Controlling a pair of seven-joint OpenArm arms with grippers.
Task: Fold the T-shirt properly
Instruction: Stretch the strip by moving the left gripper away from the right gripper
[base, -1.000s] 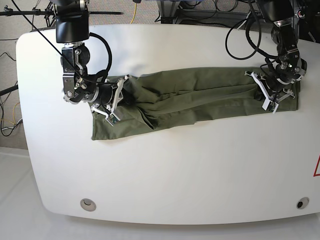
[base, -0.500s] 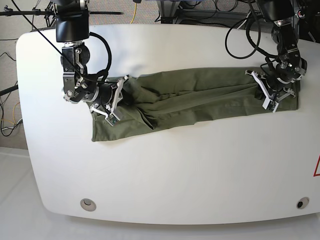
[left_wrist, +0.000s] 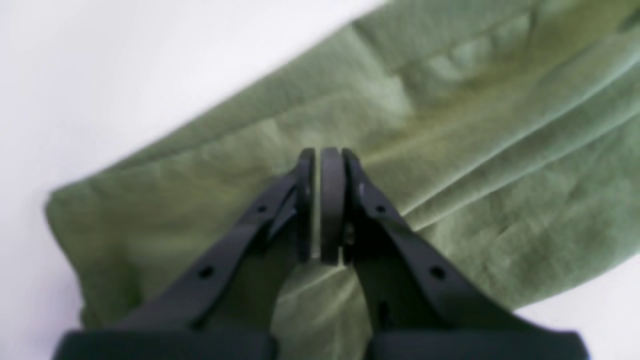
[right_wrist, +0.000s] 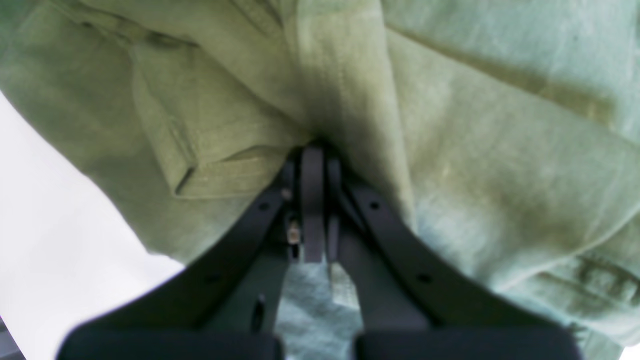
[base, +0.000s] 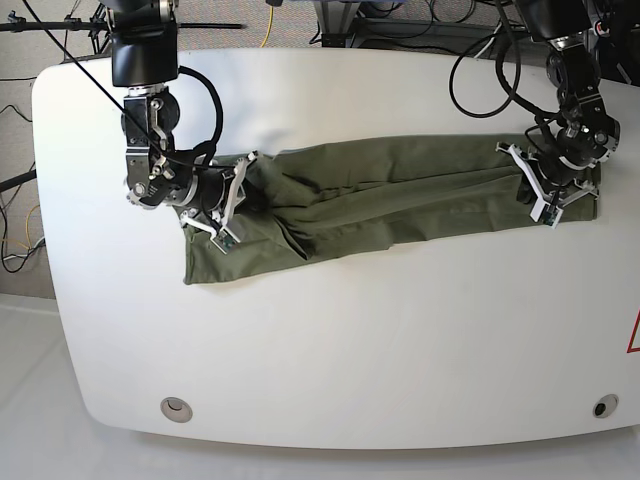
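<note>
Drifting slightly rightward over the last second, the left gripper (base: 540, 190) and right gripper (base: 228, 205), both clamped on the T-shirt (base: 400, 195) mid-frame, draw it taut for folding.

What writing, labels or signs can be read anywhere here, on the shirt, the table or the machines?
No readable words or numbers in any view.
T-shirt: plain olive green, no print; no label shows.
Table: a red triangular mark at the right edge, cut off by the frame, with no text on the part that shows.
Left gripper and right gripper: no lettering visible.
</note>
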